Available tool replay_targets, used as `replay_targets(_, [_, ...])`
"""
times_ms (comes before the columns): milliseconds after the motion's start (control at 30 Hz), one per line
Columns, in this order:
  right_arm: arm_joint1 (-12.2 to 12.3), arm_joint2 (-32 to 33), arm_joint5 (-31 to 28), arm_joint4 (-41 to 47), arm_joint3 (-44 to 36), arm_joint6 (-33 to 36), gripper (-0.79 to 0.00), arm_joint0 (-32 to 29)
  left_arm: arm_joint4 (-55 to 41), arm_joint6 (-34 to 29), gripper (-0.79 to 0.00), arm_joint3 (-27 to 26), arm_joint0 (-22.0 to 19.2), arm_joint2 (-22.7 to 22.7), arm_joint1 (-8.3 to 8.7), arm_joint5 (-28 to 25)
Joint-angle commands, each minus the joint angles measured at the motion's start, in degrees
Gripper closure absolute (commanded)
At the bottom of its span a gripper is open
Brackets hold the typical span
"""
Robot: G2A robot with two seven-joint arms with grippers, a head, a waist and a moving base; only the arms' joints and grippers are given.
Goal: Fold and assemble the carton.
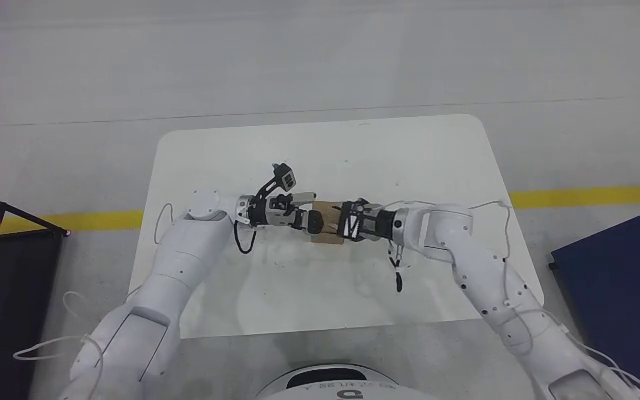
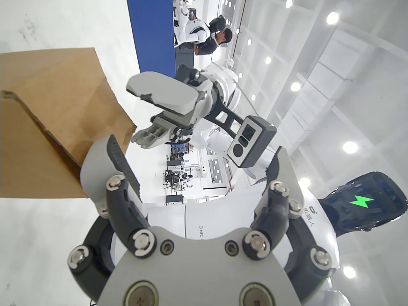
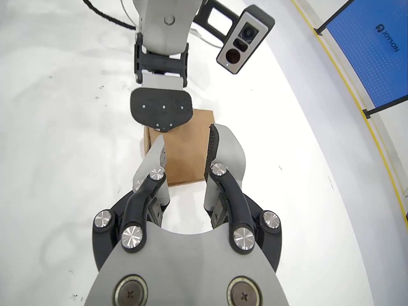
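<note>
The carton (image 1: 325,222) sits on the desk (image 1: 400,160) between the tools — equally near each. At opposite sides, the left tool (image 2: 196,144) and right tool (image 3: 187,133) stand open, empty.

Small brown cardboard carton (image 1: 325,224), box-shaped, upright near the middle of the white table (image 1: 420,170)

Carton (image 2: 54,103) cut off by left wrist view's edge, partly hidden behind right hand (image 3: 186,133).
</note>
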Motion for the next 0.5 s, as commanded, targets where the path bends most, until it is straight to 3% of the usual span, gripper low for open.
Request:
replay_targets(0, [-0.04,-0.55,-0.47,-0.55,0.29,0.65,-0.336,0.20,-0.03,0.05,-0.785,-0.04,-0.02,0.06,0.01,-0.05])
replay_targets(467, [0.03,0.05,0.35,-0.02,-0.14,0.01,-0.348,0.62,0.79,-0.06,-0.785,0.62,-0.70,0.81,0.08,0.06])
